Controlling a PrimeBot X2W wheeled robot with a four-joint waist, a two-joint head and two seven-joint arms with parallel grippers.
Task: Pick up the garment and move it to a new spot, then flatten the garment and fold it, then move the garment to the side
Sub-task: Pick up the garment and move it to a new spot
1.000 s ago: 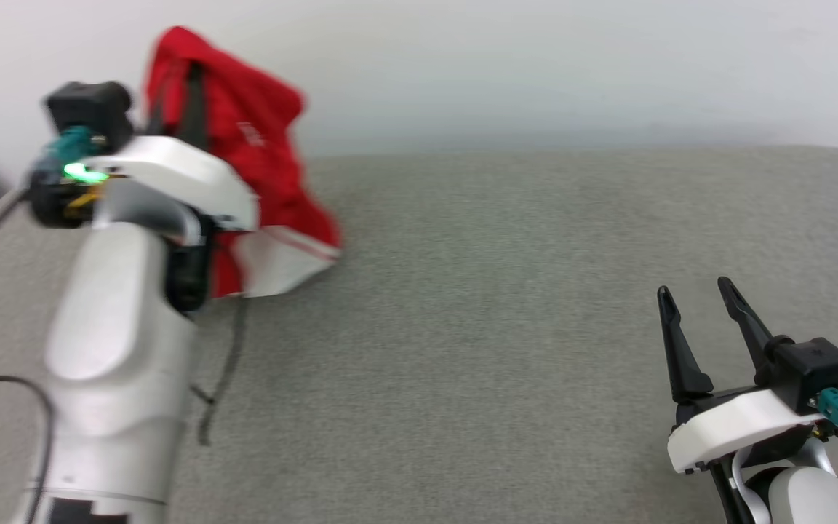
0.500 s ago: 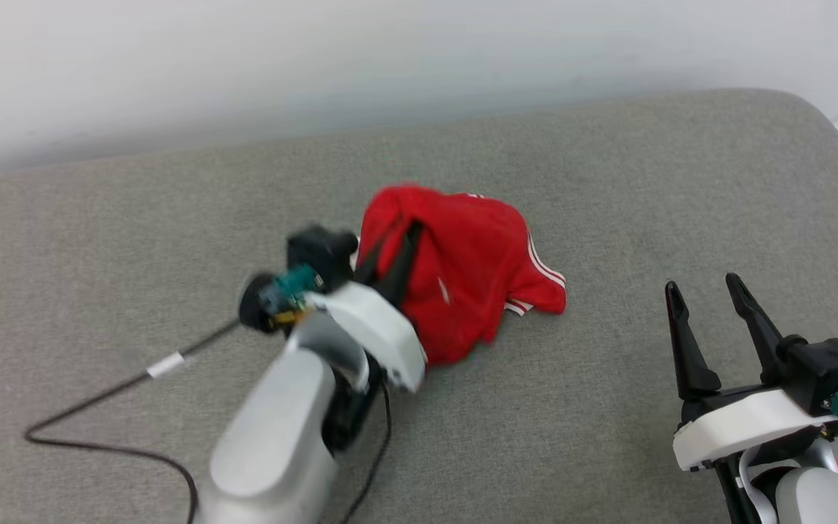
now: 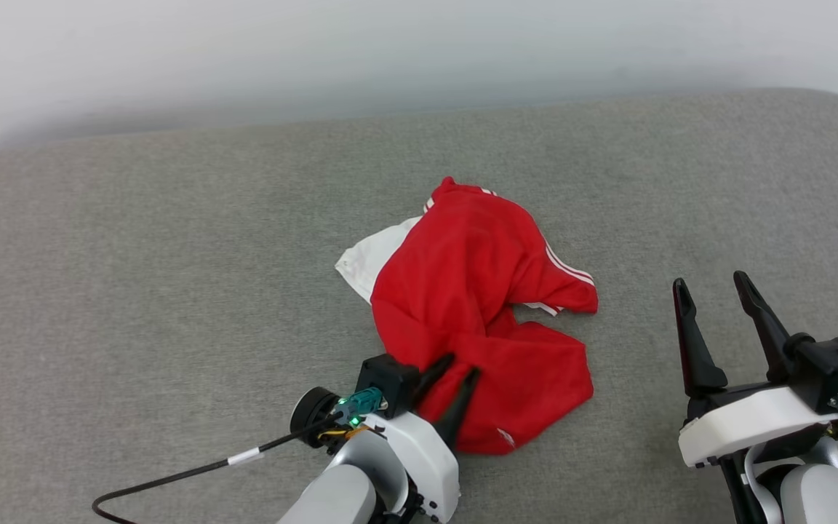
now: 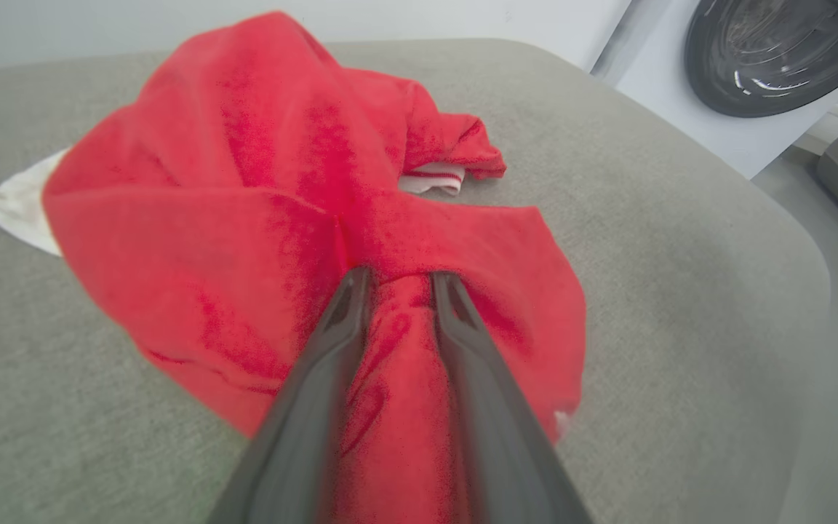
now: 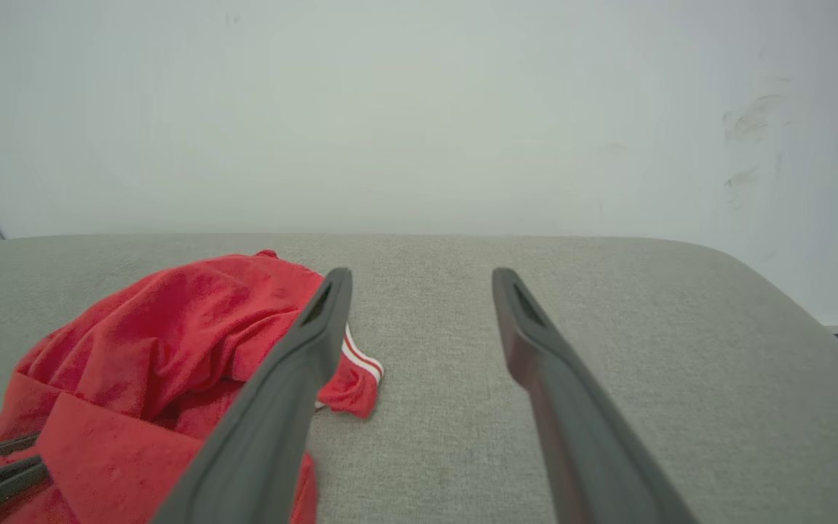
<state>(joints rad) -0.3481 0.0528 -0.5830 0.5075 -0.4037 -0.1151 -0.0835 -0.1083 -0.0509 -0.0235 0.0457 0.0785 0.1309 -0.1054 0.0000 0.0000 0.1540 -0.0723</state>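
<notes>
Lowered since a second ago, the left claw (image 3: pixel 462 364) sits at bottom centre, its tips narrowly apart astride a ridge of the garment (image 3: pixel 477 291). I cannot tell whether they pinch it. That red heap lies crumpled mid-frame on the grey bench (image 3: pixel 172 255), probably just set down. At lower right, the right claw (image 3: pixel 710 280) gapes empty.

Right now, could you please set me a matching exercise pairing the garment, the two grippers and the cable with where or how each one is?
Things:
1. garment
2. left gripper
3. right gripper
4. cable

States:
A. open and empty, fingers spread
B. black with a white tag, trailing towards the lower left of the head view
C. crumpled in a heap on the grey cushion
D. a ridge of red cloth between its fingers

Pairs: 1-C; 2-D; 3-A; 4-B
</notes>
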